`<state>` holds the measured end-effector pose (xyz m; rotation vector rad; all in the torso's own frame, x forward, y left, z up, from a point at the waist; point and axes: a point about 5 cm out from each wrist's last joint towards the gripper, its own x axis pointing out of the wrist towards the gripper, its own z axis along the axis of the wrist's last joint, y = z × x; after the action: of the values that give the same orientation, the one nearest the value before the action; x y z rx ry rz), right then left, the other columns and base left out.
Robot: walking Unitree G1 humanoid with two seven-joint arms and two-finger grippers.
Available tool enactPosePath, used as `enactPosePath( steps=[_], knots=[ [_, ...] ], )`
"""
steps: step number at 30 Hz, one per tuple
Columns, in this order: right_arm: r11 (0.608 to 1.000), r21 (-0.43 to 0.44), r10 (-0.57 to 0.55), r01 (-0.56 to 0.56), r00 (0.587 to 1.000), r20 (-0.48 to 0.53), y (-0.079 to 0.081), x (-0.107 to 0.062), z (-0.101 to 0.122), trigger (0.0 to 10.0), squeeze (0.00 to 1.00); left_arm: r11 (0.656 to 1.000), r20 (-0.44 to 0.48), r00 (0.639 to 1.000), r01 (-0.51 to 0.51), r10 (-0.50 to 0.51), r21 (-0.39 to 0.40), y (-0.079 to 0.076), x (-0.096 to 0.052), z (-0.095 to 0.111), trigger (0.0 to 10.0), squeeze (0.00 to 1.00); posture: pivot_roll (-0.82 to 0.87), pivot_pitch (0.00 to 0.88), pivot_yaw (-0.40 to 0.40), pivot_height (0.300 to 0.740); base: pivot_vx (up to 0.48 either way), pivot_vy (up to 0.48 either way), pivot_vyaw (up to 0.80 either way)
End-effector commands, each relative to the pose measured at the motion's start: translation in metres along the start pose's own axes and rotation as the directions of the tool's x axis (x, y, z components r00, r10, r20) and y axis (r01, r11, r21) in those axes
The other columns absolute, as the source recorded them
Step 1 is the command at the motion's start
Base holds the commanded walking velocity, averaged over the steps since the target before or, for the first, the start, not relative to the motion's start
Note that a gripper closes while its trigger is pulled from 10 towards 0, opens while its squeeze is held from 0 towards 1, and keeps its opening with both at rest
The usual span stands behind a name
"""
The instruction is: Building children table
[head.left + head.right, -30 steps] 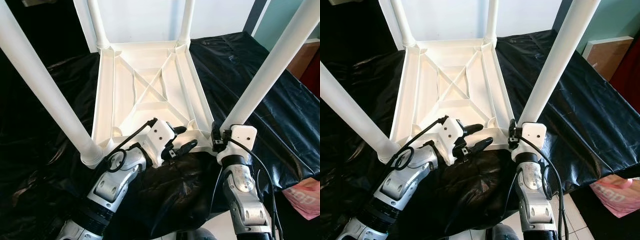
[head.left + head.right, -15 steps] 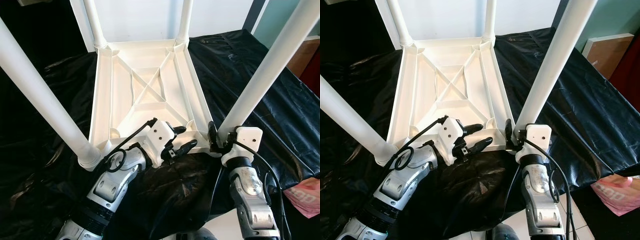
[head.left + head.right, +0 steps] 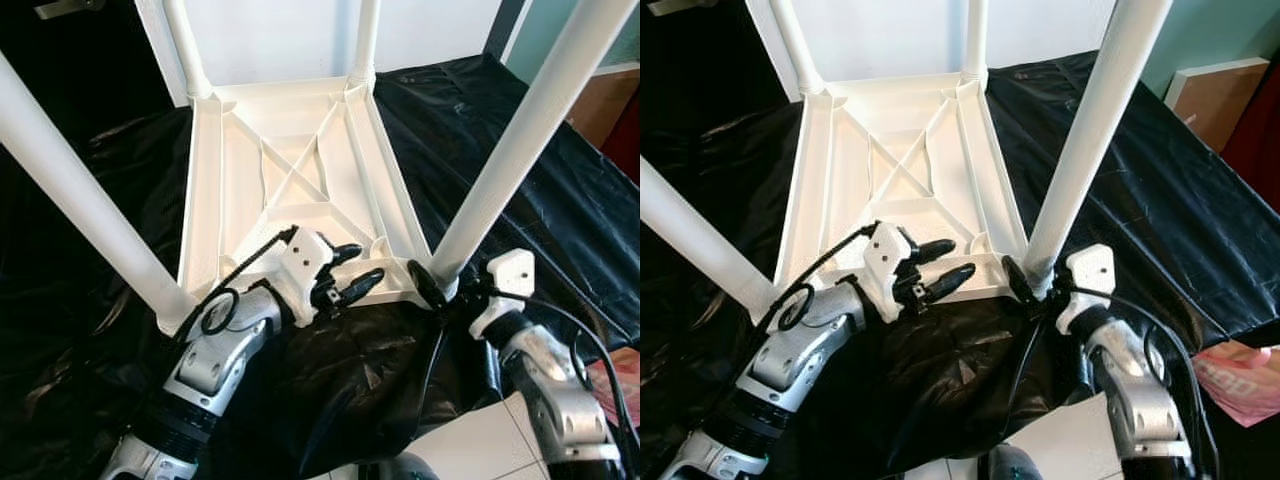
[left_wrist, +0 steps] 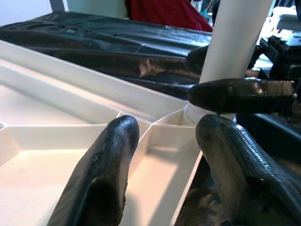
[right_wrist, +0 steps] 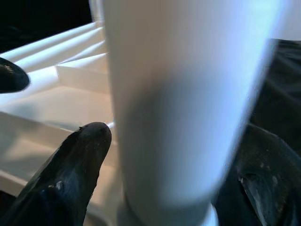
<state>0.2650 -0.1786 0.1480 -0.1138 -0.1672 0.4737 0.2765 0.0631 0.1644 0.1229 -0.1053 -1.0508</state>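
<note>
You have the white plastic children's table [image 3: 290, 170] lying upside down on the crumpled black plastic sheet [image 3: 520, 190] in front of you, its ribbed underside facing up with a cross-shaped brace in the middle. Four round white plastic legs rise from the corner sockets: two far legs [image 3: 187, 48] at the back edge, the near left leg [image 3: 80, 200] slanting up on your left, and the near right leg [image 3: 520, 140] slanting up on your right.

Your left gripper [image 3: 352, 268] sits at the near rim of the table frame, just left of the near right corner. Its two black fingers [image 4: 106, 174] are spread, one lying inside the frame over a rib and the other outside the rim, straddling the white edge wall. Whether they actually press on the plastic you cannot tell from these views.

Your right gripper [image 3: 1032, 290] is at the base of the near right leg, where it meets its corner socket. In the right wrist view the white leg stands between the two black fingers [image 5: 70, 169], one on each side of the tube, so the jaws are closed around it. The silver forearm reaches in from the lower right.

A pink bag-like item [image 3: 1240, 385] lies on the pale tiled floor [image 3: 1060, 445] past the sheet's edge at your right.
</note>
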Motion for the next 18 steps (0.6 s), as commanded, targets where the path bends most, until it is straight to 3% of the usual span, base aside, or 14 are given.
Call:
enactPosePath(
  steps=[1,3,4,5,6,7,18],
  knots=[
    [0.998,0.009,0.064,-0.063,0.997,-0.044,0.0012,0.0028,-0.009,10.0,0.0,0.989,-0.008,0.989,0.146,-0.146,0.003,-0.0082,-0.0025,-0.0009,10.0,0.0,-0.04,0.139,0.014,0.74,0.0,0.0,0.0],
    [0.996,-0.001,0.092,-0.092,0.994,-0.053,0.0009,0.0057,-0.0105,10.0,0.0,0.989,-0.01,0.989,0.146,-0.146,0.003,-0.0084,-0.0029,-0.001,10.0,0.0,-0.04,0.139,0.014,0.74,0.0,0.0,0.0],
    [0.993,-0.006,0.119,-0.12,0.991,-0.059,0.0005,0.0081,-0.0123,6.6,0.0,0.989,-0.011,0.989,0.145,-0.145,0.004,-0.0084,-0.0031,-0.001,10.0,0.0,-0.04,0.138,0.011,0.74,0.0,0.0,0.0],
    [0.993,-0.006,0.119,-0.12,0.991,-0.059,0.0005,0.0081,-0.0123,6.6,0.0,0.989,-0.011,0.989,0.145,-0.145,0.004,-0.0084,-0.0031,-0.001,10.0,0.0,-0.04,0.138,0.011,0.74,0.0,0.0,0.0],
    [0.991,-0.004,0.137,-0.137,0.989,-0.062,0.0005,0.0098,-0.0136,4.8,0.0,0.99,-0.012,0.99,0.143,-0.143,0.004,-0.0082,-0.0035,-0.001,10.0,0.0,-0.03,0.136,0.008,0.74,0.0,0.0,0.0],
    [0.988,-0.008,0.151,-0.151,0.987,-0.063,0.0009,0.0111,-0.0143,0.0,0.0,0.99,-0.012,0.99,0.139,-0.139,0.005,-0.0078,-0.0033,-0.0009,10.0,0.0,-0.03,0.135,0.004,0.74,0.0,0.0,0.0],
    [0.984,-0.005,0.174,-0.175,0.981,-0.086,-0.0047,0.006,-0.0188,0.0,0.0,0.992,-0.007,0.992,0.126,-0.126,0.001,-0.0082,0.0005,-0.0018,10.0,0.0,-0.05,0.138,-0.016,0.74,0.0,0.0,0.0]
  ],
)
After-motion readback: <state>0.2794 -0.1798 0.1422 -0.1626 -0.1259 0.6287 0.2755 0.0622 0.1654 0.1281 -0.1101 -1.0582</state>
